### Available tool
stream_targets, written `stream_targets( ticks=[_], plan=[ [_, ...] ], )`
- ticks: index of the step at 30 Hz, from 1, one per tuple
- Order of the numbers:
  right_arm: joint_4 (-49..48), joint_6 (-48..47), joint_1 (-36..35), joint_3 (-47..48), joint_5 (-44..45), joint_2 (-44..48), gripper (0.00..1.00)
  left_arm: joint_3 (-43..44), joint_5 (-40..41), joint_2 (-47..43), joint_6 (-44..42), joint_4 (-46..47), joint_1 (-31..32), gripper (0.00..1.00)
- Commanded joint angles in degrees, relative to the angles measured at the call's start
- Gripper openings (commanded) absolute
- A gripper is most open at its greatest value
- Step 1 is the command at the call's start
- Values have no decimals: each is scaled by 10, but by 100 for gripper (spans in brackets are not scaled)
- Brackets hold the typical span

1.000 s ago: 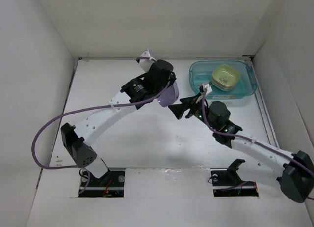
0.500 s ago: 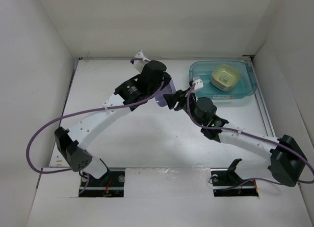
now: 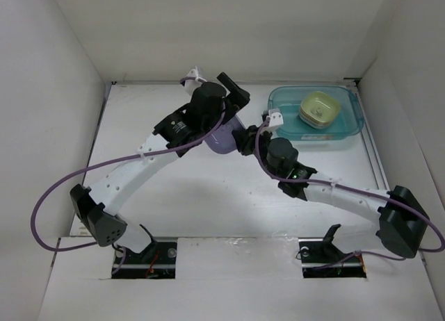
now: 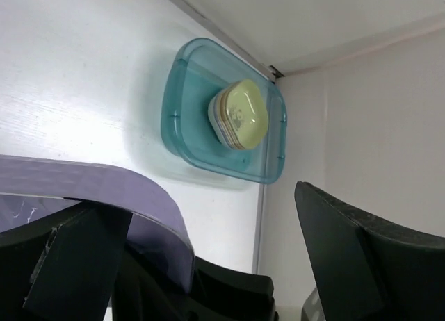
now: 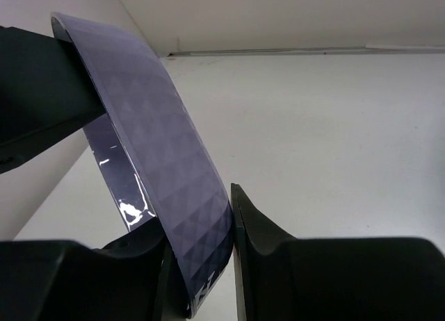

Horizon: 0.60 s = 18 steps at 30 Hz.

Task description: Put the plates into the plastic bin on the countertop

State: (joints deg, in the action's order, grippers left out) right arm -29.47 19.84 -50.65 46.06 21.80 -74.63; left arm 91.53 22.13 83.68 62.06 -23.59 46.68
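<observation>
1. since the purple plate (image 5: pixel 160 175) stands on edge over the countertop (image 3: pixel 181 189), pinched at its rim by the right gripper (image 5: pixel 201 224), back it out sideways first.
2. the left gripper (image 3: pixel 231 107) gapes wide, one finger just beside the plate.
3. the plastic bin (image 3: pixel 351 119), holding stacked plates (image 3: pixel 319 108), lies near, to the right.

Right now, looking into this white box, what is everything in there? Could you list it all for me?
purple plate: one, lilac, upright between the two grippers, left of the bin
stacked plates: number unclear, top one yellow-green, inside the bin
plastic bin: one, see-through teal, far right of the countertop
countertop: one, white, under everything
left gripper: one, black, open, beside the purple plate
right gripper: one, black, clamped on the purple plate's edge
</observation>
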Motion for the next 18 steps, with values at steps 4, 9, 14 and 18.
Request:
stream_targets(
  ticks=[4, 9, 14, 18],
  plan=[
    [39, 10, 25, 60, 34, -7, 0, 36, -36, -15, -79, 58, -4, 99],
    [130, 46, 139, 104, 34, -15, 0, 55, -36, -68, -106, 24, -4, 99],
    [184, 83, 294, 155, -16, -31, 0, 19, -30, -132, -180, 6, -4, 99],
    [225, 125, 436, 208, -127, -86, 0, -55, -44, -182, -240, -7, -4, 99]
  ],
)
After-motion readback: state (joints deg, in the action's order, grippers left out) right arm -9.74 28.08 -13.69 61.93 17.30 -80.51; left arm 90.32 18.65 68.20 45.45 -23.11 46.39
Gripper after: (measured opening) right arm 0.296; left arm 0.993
